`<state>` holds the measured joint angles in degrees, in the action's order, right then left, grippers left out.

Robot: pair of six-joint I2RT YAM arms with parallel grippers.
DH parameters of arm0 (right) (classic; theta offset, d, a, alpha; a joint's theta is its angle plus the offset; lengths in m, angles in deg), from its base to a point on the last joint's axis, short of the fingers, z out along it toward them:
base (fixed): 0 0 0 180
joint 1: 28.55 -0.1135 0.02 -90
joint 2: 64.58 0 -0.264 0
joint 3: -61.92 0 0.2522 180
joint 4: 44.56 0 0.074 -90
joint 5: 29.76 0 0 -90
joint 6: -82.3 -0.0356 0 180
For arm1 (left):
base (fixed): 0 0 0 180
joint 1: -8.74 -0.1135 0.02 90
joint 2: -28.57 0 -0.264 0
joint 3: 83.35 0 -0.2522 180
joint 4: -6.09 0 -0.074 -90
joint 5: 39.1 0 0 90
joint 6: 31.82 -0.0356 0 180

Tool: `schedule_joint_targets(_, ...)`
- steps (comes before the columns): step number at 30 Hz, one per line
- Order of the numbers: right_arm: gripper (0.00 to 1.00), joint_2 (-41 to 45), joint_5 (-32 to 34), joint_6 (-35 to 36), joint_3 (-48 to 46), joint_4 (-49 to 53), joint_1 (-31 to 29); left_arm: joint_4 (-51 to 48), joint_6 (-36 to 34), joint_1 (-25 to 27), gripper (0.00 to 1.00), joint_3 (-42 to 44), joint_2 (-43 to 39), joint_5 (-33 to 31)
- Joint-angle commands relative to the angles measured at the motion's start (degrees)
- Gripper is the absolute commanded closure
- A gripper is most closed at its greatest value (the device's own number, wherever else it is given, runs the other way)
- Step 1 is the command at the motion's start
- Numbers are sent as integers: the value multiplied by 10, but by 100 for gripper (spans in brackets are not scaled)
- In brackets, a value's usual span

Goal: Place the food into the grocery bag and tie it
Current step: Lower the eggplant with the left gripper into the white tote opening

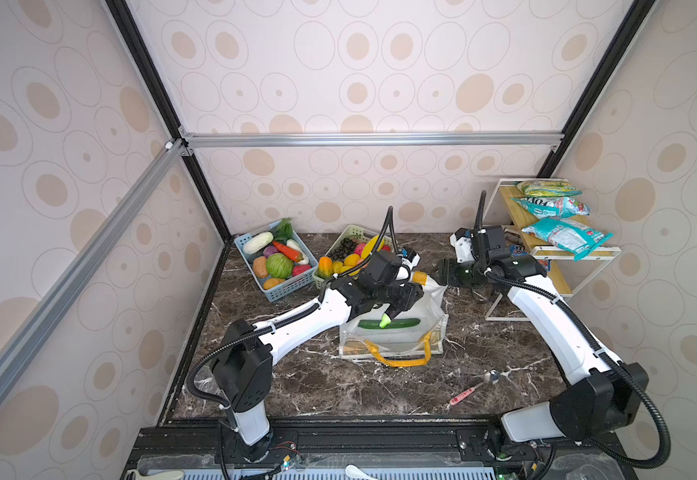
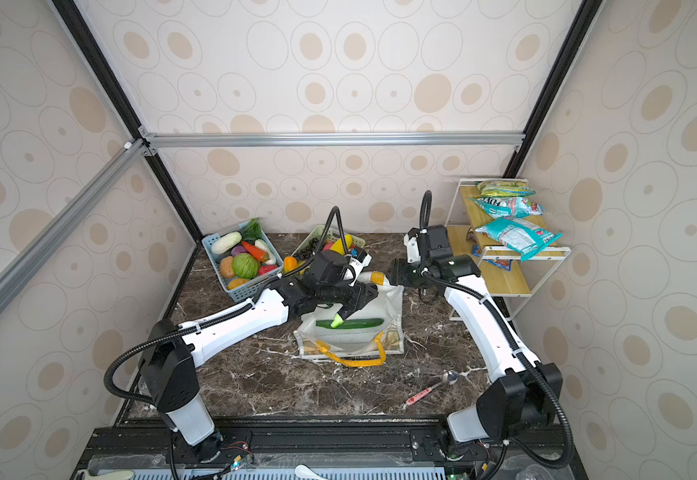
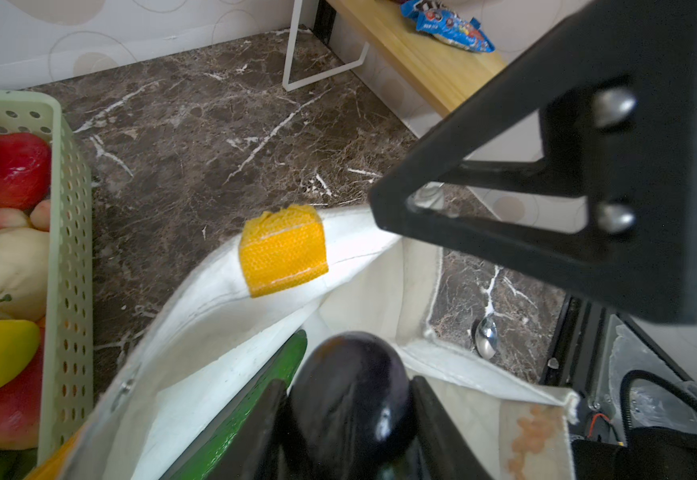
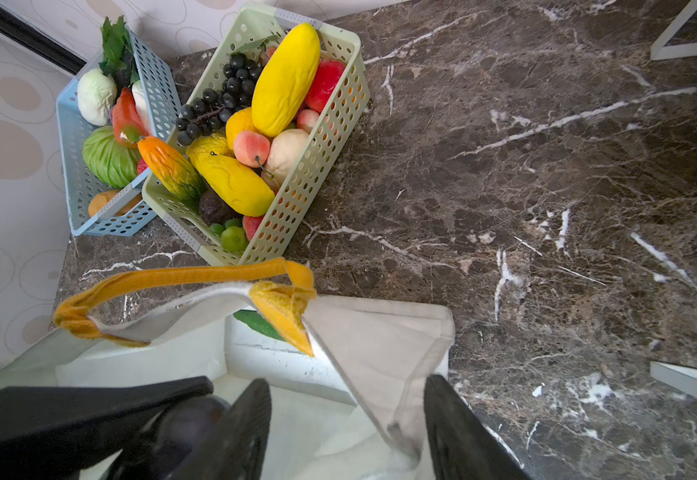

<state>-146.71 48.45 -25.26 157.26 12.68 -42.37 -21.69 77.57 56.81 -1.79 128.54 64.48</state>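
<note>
The grocery bag [image 1: 396, 343] stands open at the middle of the dark marble worktop [image 1: 338, 386], its near yellow-orange handle [image 1: 400, 361] flopped forward onto the stone. A green cucumber [image 1: 400, 323] lies along the bag's floor. The left gripper [image 1: 392, 312] hangs over the bag's mouth, and its fingers [image 3: 263, 419] are clamped on either side of a dark eggplant [image 3: 346, 386]. In both top views the eggplant's pale green stem end points down just above the cucumber. The right gripper [image 1: 441, 272] reaches in from the right to the bag's far right corner. In the right wrist view its fingers [image 4: 454, 424] stand well apart and astride the corner's fabric wall, one inside and one outside. Whether the outer finger presses the cloth is hard to tell from that angle. The far handle [image 4: 172, 276] arches up beside that corner.

Far left on the worktop, a blue basket [image 4: 68, 166] holds a carrot [image 1: 286, 250], a green cabbage and pale pieces. A green basket [image 4: 330, 137] just right of it holds yellow fruit, dark grapes and an orange-green gourd [image 4: 170, 168] leaning on its edge. At the far right a white-framed wooden shelf [image 1: 546, 270] carries a teal snack packet [image 1: 562, 237] and two more packets. A spoon [image 1: 475, 386] lies on the worktop near the right arm.
</note>
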Motion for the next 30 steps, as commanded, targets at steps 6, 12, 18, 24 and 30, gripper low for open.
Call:
schedule_joint_targets(6,38,10,8,-8,-11,-9,-3,-41,-48,21,57,-24,16,-59)
schedule_joint_targets(12,38,12,10,-8,-14,-10,-3,-59,-71,36,57,-33,34,-81)
schedule_joint_targets(18,38,13,14,-9,-17,-10,-3,-72,-81,44,58,-37,49,-100)
schedule_joint_targets(24,38,14,19,-10,-20,-12,-3,-81,-91,52,57,-32,58,-127)
schedule_joint_targets(30,38,15,37,2,-17,-2,4,-77,-92,56,57,-18,62,-136)
